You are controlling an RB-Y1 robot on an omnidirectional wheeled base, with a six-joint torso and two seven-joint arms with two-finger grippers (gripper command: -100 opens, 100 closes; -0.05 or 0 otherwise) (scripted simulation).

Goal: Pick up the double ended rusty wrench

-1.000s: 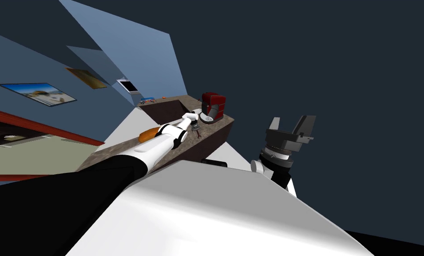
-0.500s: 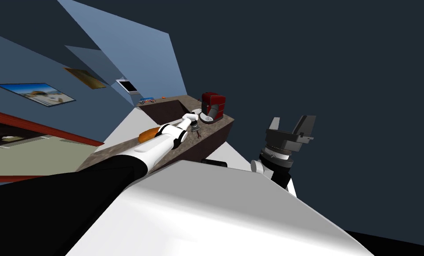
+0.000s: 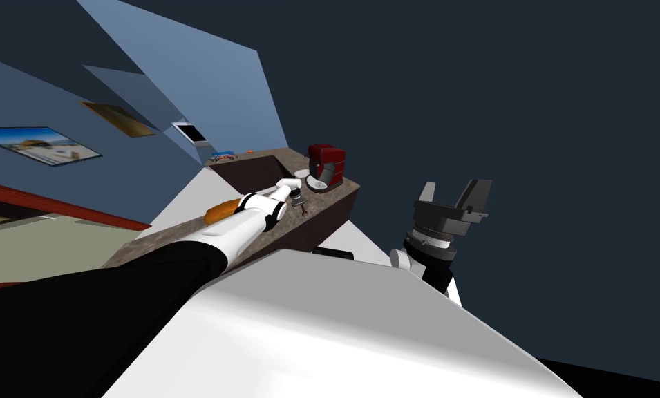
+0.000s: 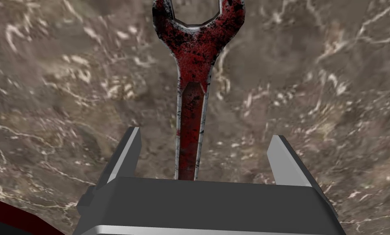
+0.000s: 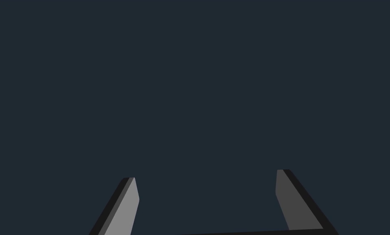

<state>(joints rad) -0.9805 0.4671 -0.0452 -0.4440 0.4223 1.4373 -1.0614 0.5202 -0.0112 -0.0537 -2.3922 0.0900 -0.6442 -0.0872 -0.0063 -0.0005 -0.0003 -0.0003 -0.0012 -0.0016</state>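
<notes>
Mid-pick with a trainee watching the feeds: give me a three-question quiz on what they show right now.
1. True or false: the left gripper is shut on the rusty wrench.
2. The wrench lies on: A a white plate; B the brown marbled counter; C a wooden floor.
3. Fill in: the right gripper is ___ (open or shut).
Key: 1 false, it is open, astride the shaft without touching it; 2 B; 3 open.
</notes>
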